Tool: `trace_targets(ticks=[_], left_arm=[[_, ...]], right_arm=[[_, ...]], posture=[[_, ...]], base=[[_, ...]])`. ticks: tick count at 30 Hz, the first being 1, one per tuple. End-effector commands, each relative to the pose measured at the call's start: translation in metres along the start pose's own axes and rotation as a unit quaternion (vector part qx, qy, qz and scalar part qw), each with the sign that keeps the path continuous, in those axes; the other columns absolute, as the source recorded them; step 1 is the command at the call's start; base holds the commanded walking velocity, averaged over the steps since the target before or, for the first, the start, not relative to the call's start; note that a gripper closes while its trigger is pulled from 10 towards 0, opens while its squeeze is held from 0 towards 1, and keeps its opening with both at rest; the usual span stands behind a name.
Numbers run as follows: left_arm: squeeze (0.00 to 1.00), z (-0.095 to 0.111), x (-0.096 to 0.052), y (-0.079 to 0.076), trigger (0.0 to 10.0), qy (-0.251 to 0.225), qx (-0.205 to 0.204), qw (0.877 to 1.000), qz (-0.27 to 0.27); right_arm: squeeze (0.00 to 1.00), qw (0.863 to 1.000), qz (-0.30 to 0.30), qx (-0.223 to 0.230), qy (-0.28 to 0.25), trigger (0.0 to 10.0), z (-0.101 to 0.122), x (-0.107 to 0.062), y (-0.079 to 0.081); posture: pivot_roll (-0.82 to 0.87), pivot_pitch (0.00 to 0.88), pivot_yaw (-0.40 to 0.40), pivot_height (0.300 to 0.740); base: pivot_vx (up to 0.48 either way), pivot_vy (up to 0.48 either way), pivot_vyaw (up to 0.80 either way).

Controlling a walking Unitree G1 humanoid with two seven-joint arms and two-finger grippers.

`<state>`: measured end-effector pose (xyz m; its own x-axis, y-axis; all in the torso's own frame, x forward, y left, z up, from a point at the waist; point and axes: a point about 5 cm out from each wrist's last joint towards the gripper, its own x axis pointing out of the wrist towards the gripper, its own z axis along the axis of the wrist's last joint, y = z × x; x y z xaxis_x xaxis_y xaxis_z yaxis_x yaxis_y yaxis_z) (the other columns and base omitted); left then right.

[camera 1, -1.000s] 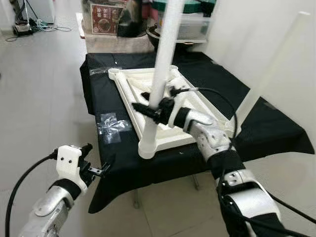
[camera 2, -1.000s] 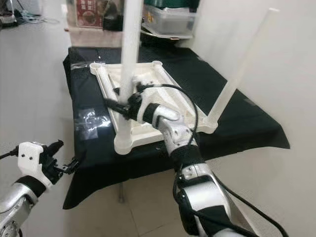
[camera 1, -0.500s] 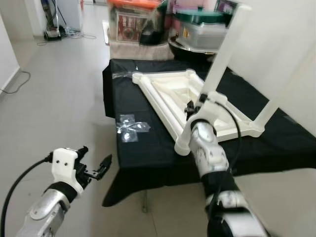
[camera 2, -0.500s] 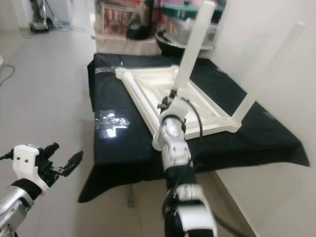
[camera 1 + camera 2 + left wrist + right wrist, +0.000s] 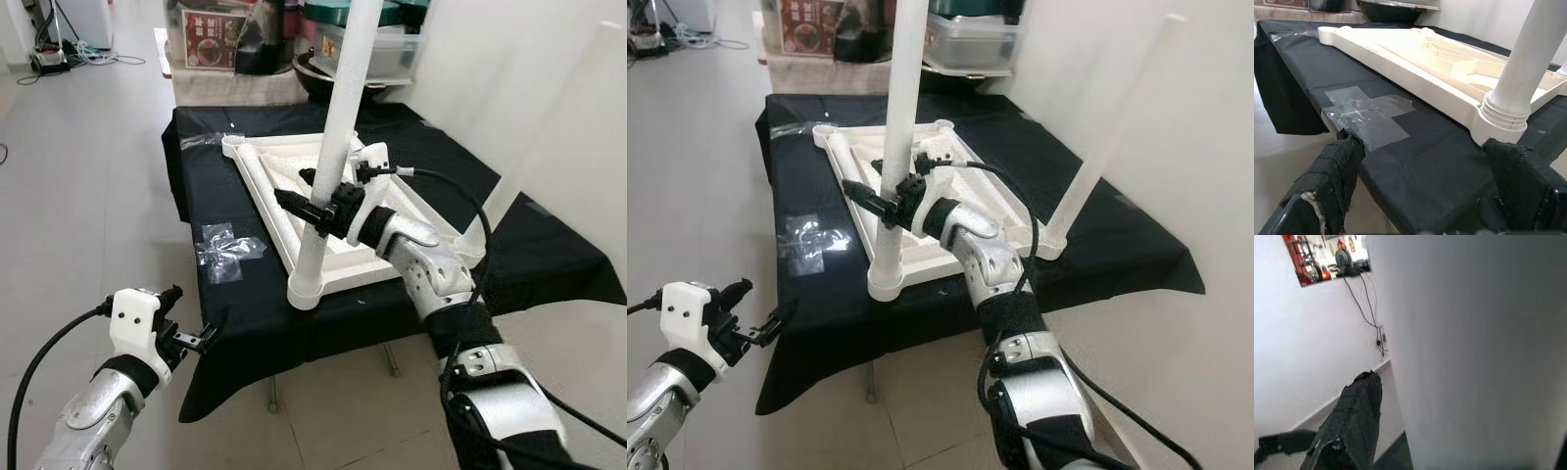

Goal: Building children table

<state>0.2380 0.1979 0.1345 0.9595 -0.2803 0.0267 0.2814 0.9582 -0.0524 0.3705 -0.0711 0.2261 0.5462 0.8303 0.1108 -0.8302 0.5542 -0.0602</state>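
The right gripper is back low on the near leg, fingers open around it just above the corner socket of the upturned tabletop on the black cloth. Half a second ago the head had swung and the leg looked tilted; now it stands upright again, so the leg is probably being screwed home, though the wrist view is too close to confirm. The left gripper still hovers off the near edge, fingers apart, holding nothing. A second leg stands at the near right corner.

1 upturned tabletop, 2 legs fitted, 1 tape cross.
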Motion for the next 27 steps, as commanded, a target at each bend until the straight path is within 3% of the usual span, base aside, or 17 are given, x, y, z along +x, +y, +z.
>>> trace_targets(ticks=[1,2,3,6,7,8,12,15,16,17,19,20,21,22,23,24,27], left_arm=[[0.0,-0.004,0.0,-0.001,10.0,0.007,-0.002,1.0,0.001],[0.0,-0.004,0.0,-0.001,10.0,0.007,-0.002,1.0,0.001],[0.0,-0.004,0.0,-0.001,10.0,0.007,-0.002,1.0,0.002],[0.0,-0.004,-0.003,-0.001,10.0,0.006,-0.002,1.0,0.007],[0.0,-0.004,-0.003,-0.001,10.0,0.006,-0.002,1.0,0.007],[0.0,-0.003,-0.004,-0.001,10.0,0.006,-0.002,1.0,0.007],[0.0,-0.002,-0.005,-0.001,10.0,0.007,-0.002,1.0,0.003],[0.0,-0.002,-0.005,-0.001,10.0,0.008,-0.002,1.0,0.002],[0.0,-0.003,-0.004,-0.001,10.0,0.008,-0.002,1.0,0.0],[0.0,-0.003,-0.004,-0.001,10.0,0.008,-0.002,1.0,0.0],[0.0,-0.003,-0.004,-0.001,10.0,0.01,-0.003,1.0,-0.004],[0.0,-0.003,-0.004,-0.001,10.0,0.01,-0.003,1.0,-0.004],[0.0,-0.003,-0.003,-0.001,10.0,0.01,-0.003,1.0,-0.005],[0.0,-0.003,-0.003,-0.001,10.0,0.01,-0.003,1.0,-0.005],[0.0,-0.003,-0.002,0.0,10.0,0.009,-0.004,1.0,-0.005],[0.0,-0.003,-0.002,0.0,10.0,0.007,-0.004,1.0,-0.002],[0.0,-0.002,-0.002,0.0,10.0,0.006,-0.004,1.0,-0.001]], right_arm=[[0.0,1.0,-0.003,0.001,0.019,10.0,-0.009,0.006,0.003],[0.0,1.0,-0.003,0.001,0.019,10.0,-0.009,0.006,0.003],[0.0,0.996,-0.085,0.021,0.029,0.0,-0.014,0.011,-0.006],[0.0,0.9,-0.422,0.075,0.075,0.0,-0.036,-0.01,-0.041],[0.0,0.9,-0.422,0.075,0.075,0.0,-0.036,-0.01,-0.041],[0.0,0.845,-0.514,0.098,0.11,0.0,-0.053,-0.028,-0.045],[0.0,0.789,-0.583,0.125,0.149,0.0,-0.081,-0.046,-0.018],[0.0,0.816,-0.545,0.126,0.147,0.0,-0.083,-0.038,-0.002],[0.0,0.851,-0.487,0.134,0.146,10.0,-0.08,-0.027,0.004],[0.0,0.851,-0.487,0.134,0.146,10.0,-0.08,-0.027,0.004],[0.0,0.907,-0.38,0.146,0.106,10.0,-0.067,-0.012,0.011],[0.0,0.907,-0.38,0.146,0.106,10.0,-0.067,-0.012,0.011],[1.0,0.93,-0.33,0.147,0.07,10.0,-0.055,-0.007,0.01],[1.0,0.93,-0.33,0.147,0.07,10.0,-0.055,-0.007,0.01],[1.0,0.958,-0.252,0.135,0.01,10.0,-0.032,0.0,0.002],[0.67,0.97,-0.203,0.131,-0.003,10.0,-0.021,0.003,-0.001],[0.67,0.975,-0.178,0.129,-0.009,10.0,-0.014,0.005,-0.002]], posture=[[0.17,0.0,-0.141,0.74],[0.17,0.0,-0.141,0.74],[0.18,0.0,-0.147,0.74],[0.18,0.0,-0.147,0.74],[0.18,0.0,-0.147,0.74],[0.17,0.0,-0.14,0.74],[0.17,0.0,-0.131,0.74],[0.16,0.0,-0.124,0.74],[0.15,0.0,-0.115,0.74],[0.15,0.0,-0.115,0.74],[0.15,0.0,-0.114,0.74],[0.15,0.0,-0.114,0.74],[0.15,0.0,-0.119,0.74],[0.15,0.0,-0.119,0.74],[0.15,0.0,-0.124,0.74],[0.15,0.0,-0.126,0.74],[0.15,0.0,-0.127,0.74]], base=[[0.0,0.0,0.0],[0.0,0.0,0.0],[0.0,0.0,0.0],[0.0,0.0,0.0],[0.0,0.0,0.0],[0.0,0.0,0.0],[0.0,0.0,0.0],[0.0,0.0,0.0],[0.0,0.0,0.0],[0.0,0.0,0.0],[0.0,0.0,0.0],[0.0,0.0,0.0],[0.0,0.0,0.0],[0.0,0.0,0.0],[0.0,0.0,0.0],[0.0,0.0,0.0],[0.0,0.0,0.0]])
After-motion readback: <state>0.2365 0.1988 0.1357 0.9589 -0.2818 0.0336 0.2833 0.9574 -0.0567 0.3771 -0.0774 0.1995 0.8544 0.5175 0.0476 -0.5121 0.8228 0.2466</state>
